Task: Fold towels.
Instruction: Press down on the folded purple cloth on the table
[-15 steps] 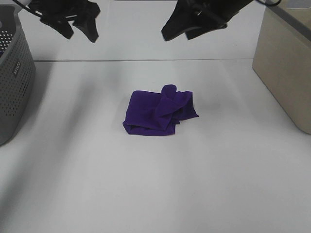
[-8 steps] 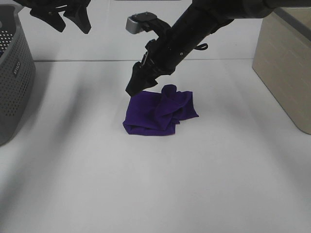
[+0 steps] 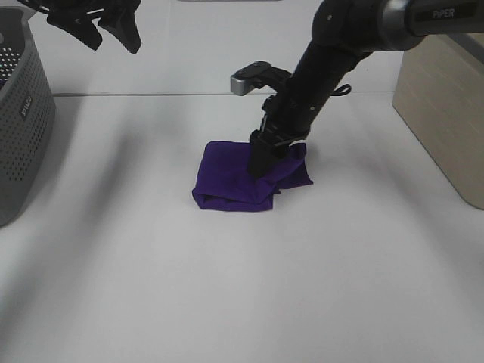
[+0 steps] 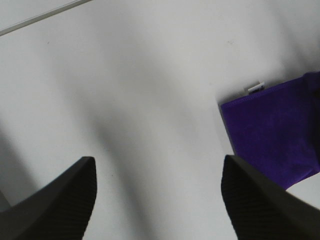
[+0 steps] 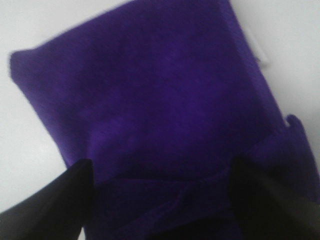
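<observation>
The deep purple towel (image 3: 227, 178) lies crumpled and partly folded in the middle of the white table. My right gripper (image 3: 261, 160) has come down onto its bunched right part. In the right wrist view the towel (image 5: 150, 100) fills the frame, with its white tag (image 5: 258, 53) at one edge. There the right gripper (image 5: 160, 210) is open, one finger to each side over the cloth. My left gripper (image 3: 106, 26) hangs high at the back left, open and empty. The left wrist view shows the towel's corner (image 4: 275, 130) and tag (image 4: 255, 88) well beyond that gripper (image 4: 160, 200).
A grey perforated basket (image 3: 19, 128) stands at the left edge of the table. A beige box (image 3: 446, 98) stands at the right edge. A seam line (image 3: 151, 94) crosses the table at the back.
My right arm has swung down from the top of the view onto the towel's bunched part. The left gripper has stayed up at the back left.
</observation>
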{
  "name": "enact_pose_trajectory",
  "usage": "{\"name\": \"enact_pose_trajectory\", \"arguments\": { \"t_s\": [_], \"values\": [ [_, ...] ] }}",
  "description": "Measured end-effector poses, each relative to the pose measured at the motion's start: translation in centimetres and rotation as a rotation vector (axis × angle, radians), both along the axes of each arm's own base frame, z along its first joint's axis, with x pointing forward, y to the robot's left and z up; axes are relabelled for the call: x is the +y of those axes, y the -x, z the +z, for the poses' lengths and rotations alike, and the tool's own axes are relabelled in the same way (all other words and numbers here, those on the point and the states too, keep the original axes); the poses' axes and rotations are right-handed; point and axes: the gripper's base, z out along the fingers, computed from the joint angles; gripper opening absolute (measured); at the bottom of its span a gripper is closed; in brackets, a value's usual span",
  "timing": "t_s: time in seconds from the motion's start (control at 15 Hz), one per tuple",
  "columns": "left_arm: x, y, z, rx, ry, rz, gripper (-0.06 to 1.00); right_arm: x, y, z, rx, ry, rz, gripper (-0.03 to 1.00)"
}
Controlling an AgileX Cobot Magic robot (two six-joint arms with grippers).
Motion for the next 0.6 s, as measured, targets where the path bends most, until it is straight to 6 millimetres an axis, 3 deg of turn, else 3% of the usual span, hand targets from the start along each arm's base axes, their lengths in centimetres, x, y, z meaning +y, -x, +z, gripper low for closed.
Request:
{"name": "enact_pose_trajectory", "arguments": {
  "t_s": [0.2,0.33,0.47,0.6],
  "values": [
    [0.0,0.0,0.0,0.000,0.000,-0.001,0.65,-7.5,-2.2,0.0,0.051,-0.001,-0.203,0.74],
    [0.0,0.0,0.0,0.000,0.000,-0.001,0.65,-10.3,-2.8,0.1,0.081,-0.063,-0.303,0.74],
    [0.0,0.0,0.0,0.000,0.001,-0.001,0.65,-9.8,-2.6,0.5,0.110,-0.111,-0.303,0.74],
    [-0.1,0.0,0.0,0.001,0.007,-0.002,0.65,-8.3,-2.2,2.5,0.099,-0.166,-0.288,0.74]
  ]
}}
